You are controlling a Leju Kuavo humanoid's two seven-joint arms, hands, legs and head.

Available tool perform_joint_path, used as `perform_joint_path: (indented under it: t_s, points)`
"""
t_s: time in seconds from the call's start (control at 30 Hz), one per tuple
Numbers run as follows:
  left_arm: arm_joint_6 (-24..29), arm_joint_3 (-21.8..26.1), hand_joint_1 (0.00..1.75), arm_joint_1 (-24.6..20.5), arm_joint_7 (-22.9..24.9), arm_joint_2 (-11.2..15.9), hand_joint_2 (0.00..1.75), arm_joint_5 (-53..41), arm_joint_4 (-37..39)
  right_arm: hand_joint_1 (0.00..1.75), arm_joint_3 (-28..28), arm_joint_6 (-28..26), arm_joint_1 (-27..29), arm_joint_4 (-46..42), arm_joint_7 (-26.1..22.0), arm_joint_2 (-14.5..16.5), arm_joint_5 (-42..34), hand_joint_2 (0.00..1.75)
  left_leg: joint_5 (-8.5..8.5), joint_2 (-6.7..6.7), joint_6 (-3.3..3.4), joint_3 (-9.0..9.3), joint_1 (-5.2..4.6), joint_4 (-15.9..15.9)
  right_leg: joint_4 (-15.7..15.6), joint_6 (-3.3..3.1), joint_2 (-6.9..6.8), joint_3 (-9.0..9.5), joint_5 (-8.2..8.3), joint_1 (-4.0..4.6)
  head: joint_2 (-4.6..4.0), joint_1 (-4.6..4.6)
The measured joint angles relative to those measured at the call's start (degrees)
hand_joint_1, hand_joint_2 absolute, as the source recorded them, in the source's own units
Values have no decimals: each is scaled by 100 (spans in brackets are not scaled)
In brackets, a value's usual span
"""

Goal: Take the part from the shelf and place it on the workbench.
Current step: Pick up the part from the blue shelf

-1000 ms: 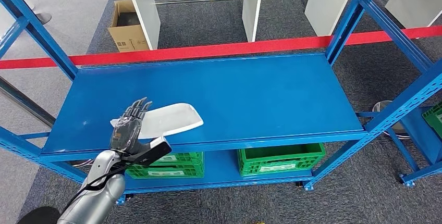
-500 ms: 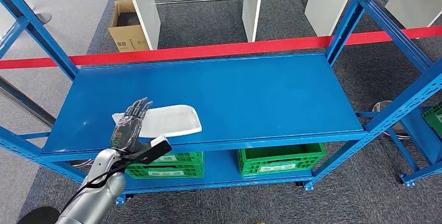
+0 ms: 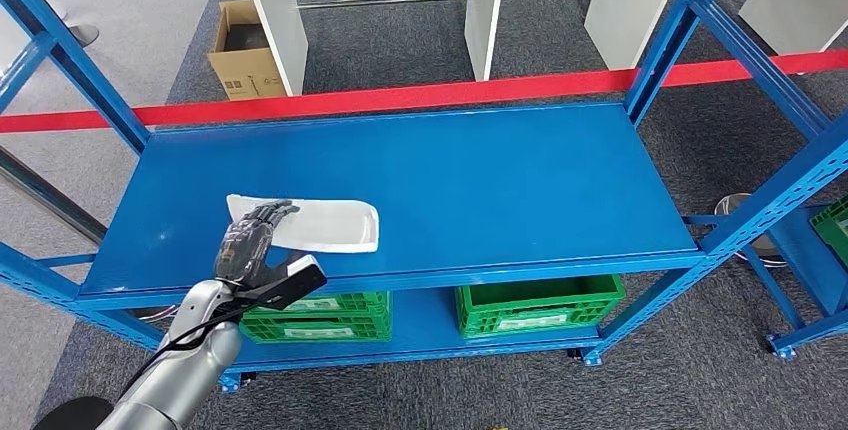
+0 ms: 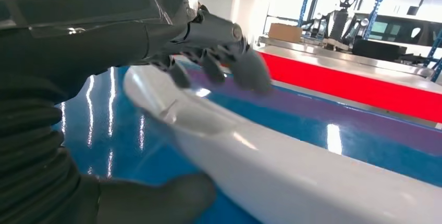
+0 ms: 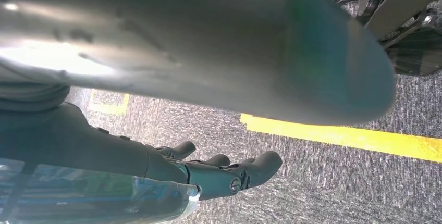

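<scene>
Workshop or warehouse floor: blue steel shelving (image 3: 400, 185), green crates (image 3: 538, 305), red barrier tape (image 3: 420, 96).

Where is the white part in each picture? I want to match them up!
Head view: white part lies flat near the front left of the blue shelf, under the left hand.
Left wrist view: it runs across the foreground.
Right wrist view: not in it.
Shared landmark: the red barrier.
</scene>
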Motion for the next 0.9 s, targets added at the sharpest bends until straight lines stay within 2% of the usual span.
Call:
perform_joint_path:
  t_s: [0.57,0.63,0.73,0.9]
  points:
    - [-224,-69,175,-66,83,-40,175,-162,-22,0,-1,-3,-23,0,-104,10,0,0,-1,4,-1,3,0,-1,0,0,3,10,0,0,0,1]
    - [-100,-41,175,-56,-118,-26,175,37,-58,0,-2,-3,-23,0,-111,9,0,0,-1,4,-1,4,0,-1,0,0,3,11,0,0,0,-1]
    - [75,34,175,61,-744,-2,175,746,-277,0,-2,-4,-21,0,-131,2,0,0,-1,5,-1,7,0,-1,0,0,4,9,0,0,0,-1]
    - [128,46,175,377,-1380,4,175,1532,-1155,0,-2,-3,-22,0,-140,-25,0,0,-2,5,-1,5,0,0,0,2,4,8,-2,0,0,1]
